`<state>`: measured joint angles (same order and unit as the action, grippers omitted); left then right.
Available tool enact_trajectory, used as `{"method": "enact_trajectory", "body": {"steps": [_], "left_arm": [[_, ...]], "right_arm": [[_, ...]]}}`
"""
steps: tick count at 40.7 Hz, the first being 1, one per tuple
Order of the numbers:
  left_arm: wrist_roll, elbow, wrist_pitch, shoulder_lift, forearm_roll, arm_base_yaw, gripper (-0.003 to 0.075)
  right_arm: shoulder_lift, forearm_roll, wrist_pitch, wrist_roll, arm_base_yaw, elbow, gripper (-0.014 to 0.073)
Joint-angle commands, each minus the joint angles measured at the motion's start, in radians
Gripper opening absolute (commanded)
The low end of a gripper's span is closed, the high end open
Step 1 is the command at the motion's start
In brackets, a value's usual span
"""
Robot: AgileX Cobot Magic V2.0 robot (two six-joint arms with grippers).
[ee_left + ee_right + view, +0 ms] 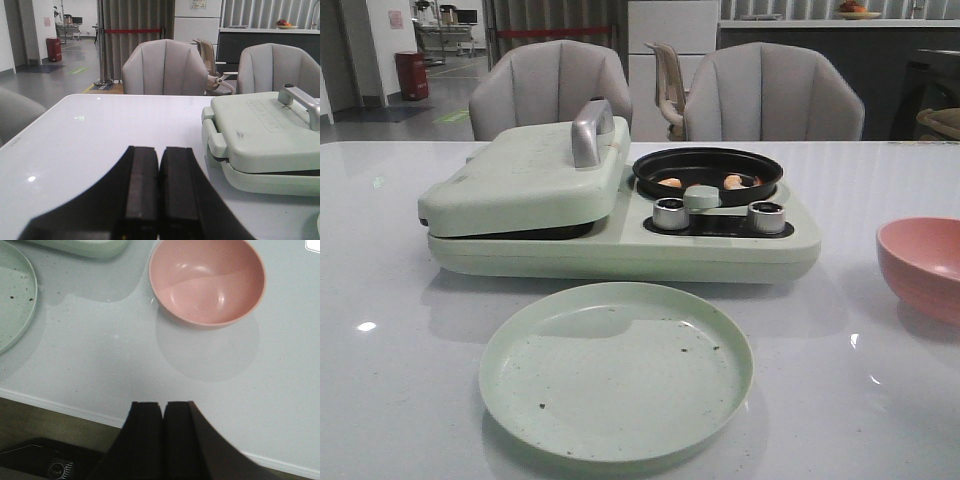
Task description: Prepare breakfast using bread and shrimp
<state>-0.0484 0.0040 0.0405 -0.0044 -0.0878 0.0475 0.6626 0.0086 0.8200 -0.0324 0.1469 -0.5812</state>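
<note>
Small orange-pink shrimp (731,181) lie in the round black pan (708,170) on the right half of a pale green breakfast maker (620,235). Its left half is covered by a shut lid (525,175) with a silver handle (590,130). The bread is out of view. In the left wrist view my left gripper (159,152) is shut and empty, hanging over the white table to the left of the lid (265,132). Over the table's near edge, short of the pink bowl (207,280), my right gripper (161,407) is shut with nothing in it. Neither gripper shows in the front view.
An empty pale green plate (616,370) with dark crumbs lies in front of the appliance. A pink bowl (925,265) stands at the right. Two silver knobs (671,213) sit on the appliance front. Two grey chairs (555,90) stand behind the table.
</note>
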Motion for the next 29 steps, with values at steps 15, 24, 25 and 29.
{"method": "enact_trajectory", "body": {"steps": [15, 24, 25, 29], "left_arm": [[-0.003, 0.020, -0.090, -0.022, -0.010, 0.001, 0.0104], [-0.003, 0.020, -0.090, -0.020, -0.010, 0.001, 0.0104], [-0.003, 0.020, -0.090, -0.020, -0.010, 0.001, 0.0104], [-0.003, 0.020, -0.090, -0.020, -0.010, 0.001, 0.0104]], "right_arm": [[-0.398, -0.047, -0.582, -0.011, -0.095, 0.266, 0.0034], [-0.637, -0.031, -0.841, -0.010, -0.142, 0.533, 0.0034], [-0.649, -0.031, -0.857, -0.010, -0.142, 0.550, 0.0034], [-0.694, -0.030, -0.918, -0.010, -0.142, 0.611, 0.0034]]}}
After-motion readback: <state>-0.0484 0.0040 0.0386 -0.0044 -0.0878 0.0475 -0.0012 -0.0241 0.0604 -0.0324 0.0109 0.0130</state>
